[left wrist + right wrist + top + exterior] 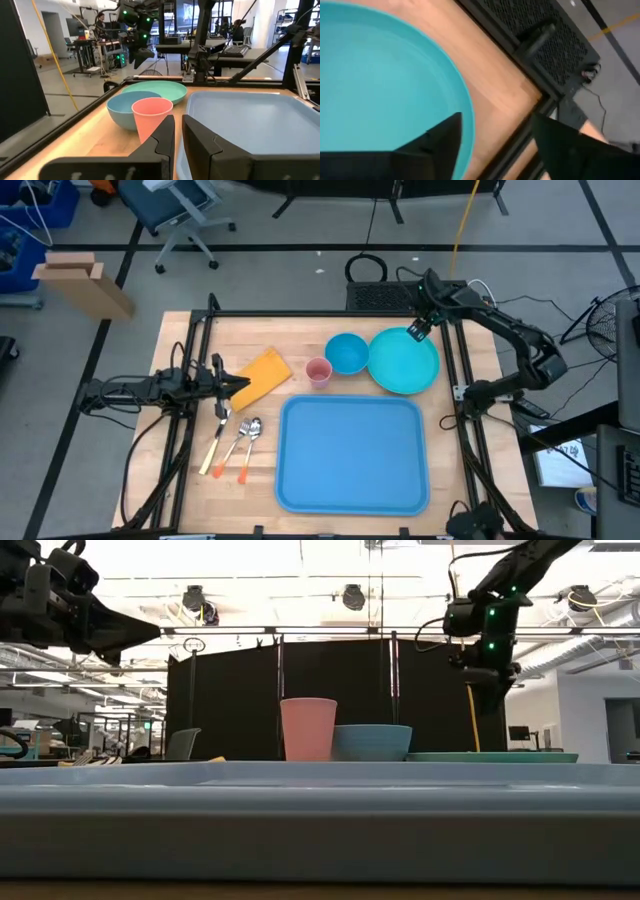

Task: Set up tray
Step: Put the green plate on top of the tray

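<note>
The blue tray (350, 455) lies flat on the table's near side, right of centre, and fills the low view's foreground (320, 810). Beyond it stand a turquoise plate (405, 360), a blue bowl (347, 352) and a pink cup (318, 371). My right gripper (418, 330) (497, 135) is open and hovers above the plate's far rim (465, 110), one finger over the plate and one beyond it. My left gripper (238, 383) (178, 137) is shut. It hangs above the near corner of a yellow napkin (264, 373), well off the table (125, 632).
A knife, a fork and a spoon with orange handles (235, 442) lie left of the tray, near my left gripper. Black frame rails (455, 380) run along the table's left and right edges. Bare wood shows between the tray and the dishes.
</note>
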You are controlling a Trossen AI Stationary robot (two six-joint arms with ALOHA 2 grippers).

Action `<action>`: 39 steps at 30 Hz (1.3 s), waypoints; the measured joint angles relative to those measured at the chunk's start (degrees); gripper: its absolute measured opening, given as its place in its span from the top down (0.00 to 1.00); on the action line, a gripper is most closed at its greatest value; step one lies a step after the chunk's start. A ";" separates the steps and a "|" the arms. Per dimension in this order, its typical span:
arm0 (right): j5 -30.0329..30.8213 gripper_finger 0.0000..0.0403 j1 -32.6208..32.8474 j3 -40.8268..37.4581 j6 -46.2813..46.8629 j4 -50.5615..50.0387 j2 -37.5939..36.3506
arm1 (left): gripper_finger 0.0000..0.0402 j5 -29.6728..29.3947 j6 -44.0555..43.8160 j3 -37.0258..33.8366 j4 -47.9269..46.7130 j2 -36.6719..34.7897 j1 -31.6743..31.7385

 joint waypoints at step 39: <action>-5.62 0.48 -3.36 0.18 -1.07 -1.86 21.51 | 0.91 -0.15 -3.17 -0.07 0.03 0.32 0.00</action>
